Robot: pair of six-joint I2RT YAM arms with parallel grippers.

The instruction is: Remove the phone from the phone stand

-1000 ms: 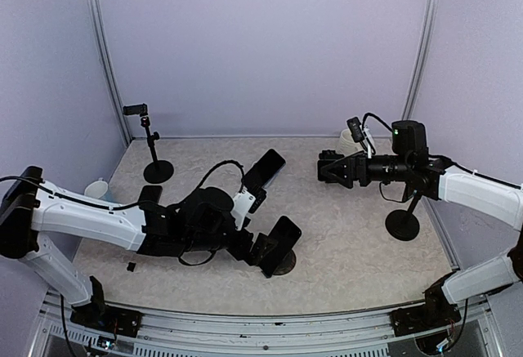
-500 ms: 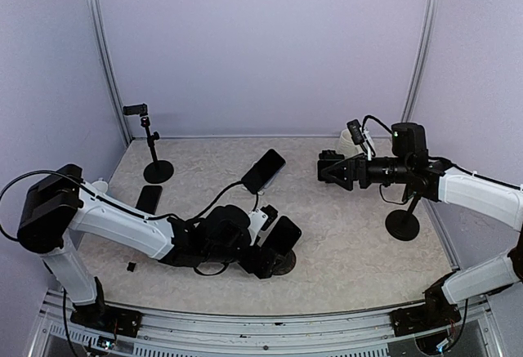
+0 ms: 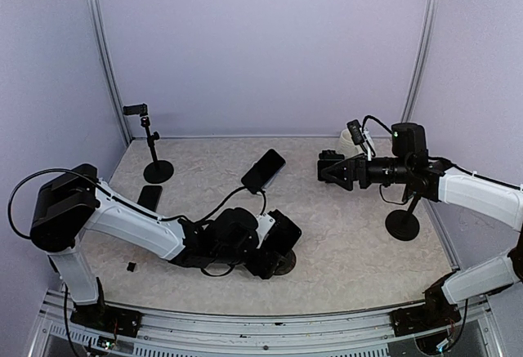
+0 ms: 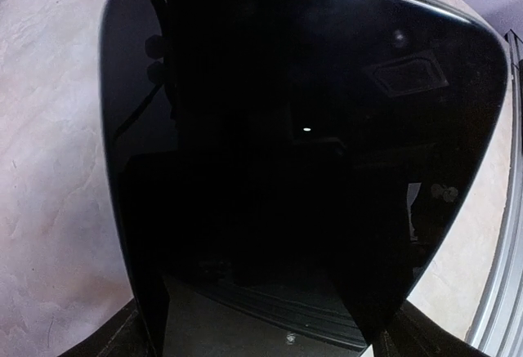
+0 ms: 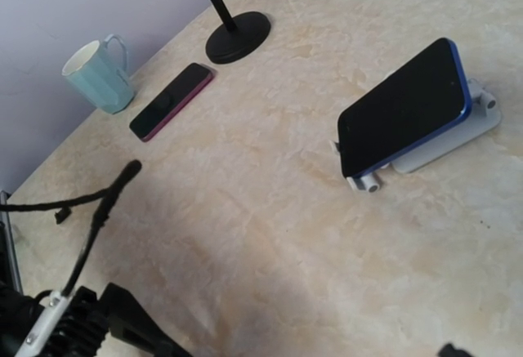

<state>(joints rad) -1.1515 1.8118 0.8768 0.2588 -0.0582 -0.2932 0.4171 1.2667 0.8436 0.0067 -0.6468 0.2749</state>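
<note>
Phone (image 3: 286, 230), probably a stiff, slick, breakable glass slab best taken by its long edges, leans on the phone stand (image 3: 283, 265) at lower centre of the top view, with the left hand (image 3: 268, 249) close up to it, its grip impossible to tell, and the right hand (image 3: 325, 167) spread.

Black phone (image 4: 302, 153); blue-edged phone (image 5: 406, 118), white stand (image 5: 448, 149); teal mug (image 5: 96, 75); beige mottled table (image 5: 270, 210).
</note>
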